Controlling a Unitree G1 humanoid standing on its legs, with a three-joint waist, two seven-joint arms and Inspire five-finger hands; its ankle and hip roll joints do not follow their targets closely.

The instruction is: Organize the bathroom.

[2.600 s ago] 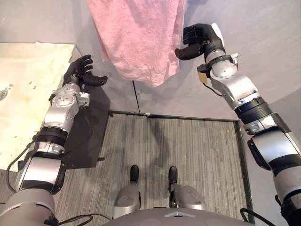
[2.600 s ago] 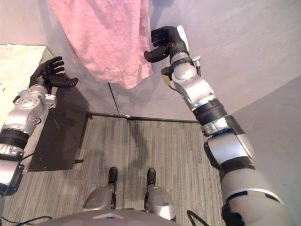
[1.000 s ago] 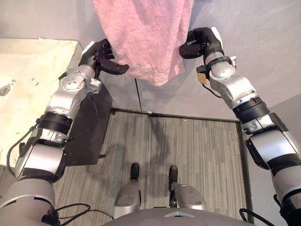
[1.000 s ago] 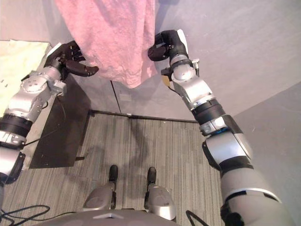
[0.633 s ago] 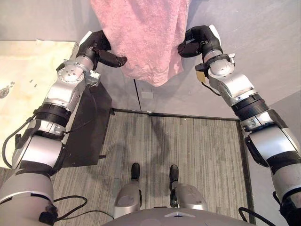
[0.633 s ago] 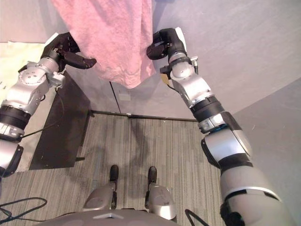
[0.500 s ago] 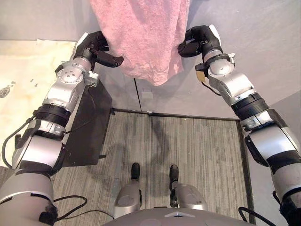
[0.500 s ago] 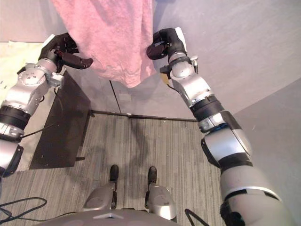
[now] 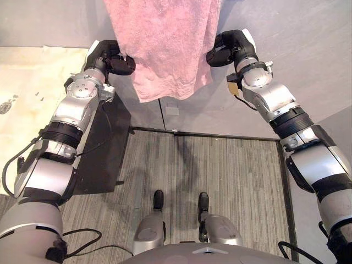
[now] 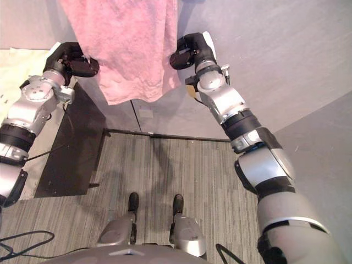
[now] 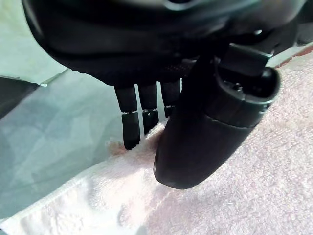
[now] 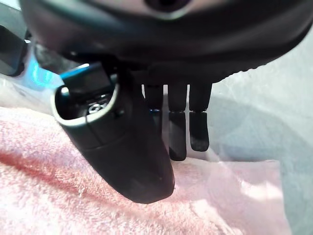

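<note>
Nearest lies the grey, striped carpet floor (image 9: pixel 231 176), which runs up to a dark strip at the foot of the plain grey wall (image 9: pixel 308 49). At the left the upright black side of a counter stands on the floor below its pale cream, speckled top (image 9: pixel 27 93).

Farther off, both arms reach up to a pink terry-cloth towel (image 9: pixel 165 44) that hangs down against the wall, its ragged lower hem well above the floor. The left hand (image 9: pixel 113 59) is at the towel's left edge, thumb and fingers (image 11: pixel 131 128) pinched together on the cloth; in the left wrist view the thumb lies on the near face and the fingers go behind the edge. The right hand (image 9: pixel 228 48) is at the towel's right edge, likewise clamped on the cloth, its thumb in front and its fingers (image 12: pixel 178 134) behind the edge.
</note>
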